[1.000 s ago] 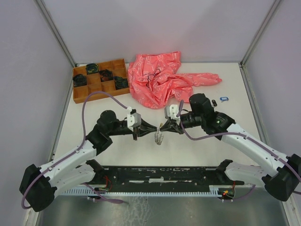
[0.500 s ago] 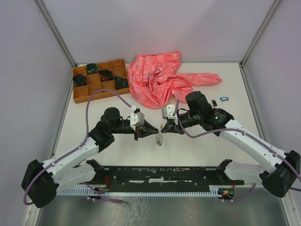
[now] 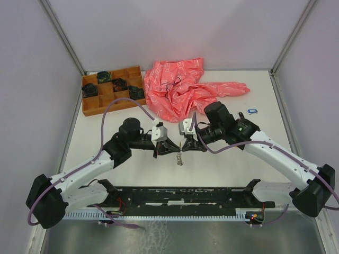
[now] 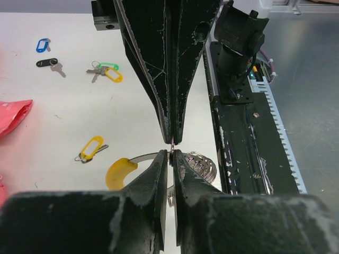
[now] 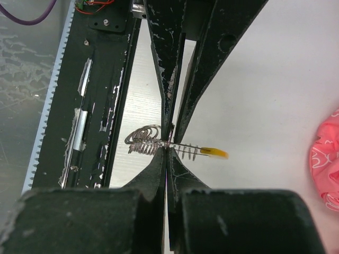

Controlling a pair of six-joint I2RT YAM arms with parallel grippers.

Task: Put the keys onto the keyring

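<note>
The keyring [image 3: 180, 157], a silvery coiled wire loop with a yellow segment [image 4: 119, 172], hangs above the table where the two grippers meet tip to tip. My left gripper [image 4: 170, 154] is shut on its wire, with a small metal piece between the jaws. My right gripper [image 5: 167, 149] is shut on the same wire from the opposite side, and the coil [image 5: 145, 143] bunches beside it. Loose keys lie on the table in the left wrist view: a yellow-tagged one [image 4: 92, 148], a green and yellow pair [image 4: 108, 71], a black one [image 4: 46, 62] and a blue one [image 4: 42, 45].
A crumpled pink cloth [image 3: 180, 90] lies at the back centre. An orange compartment tray [image 3: 87, 108] with dark coiled bundles stands at the back left. A black rail [image 3: 180, 197] runs along the near edge under the grippers. Grey walls close in both sides.
Both wrists have drawn closer together, the left moving right and the right moving left. The keyring still hangs between the fingertips, a little lower in view.
</note>
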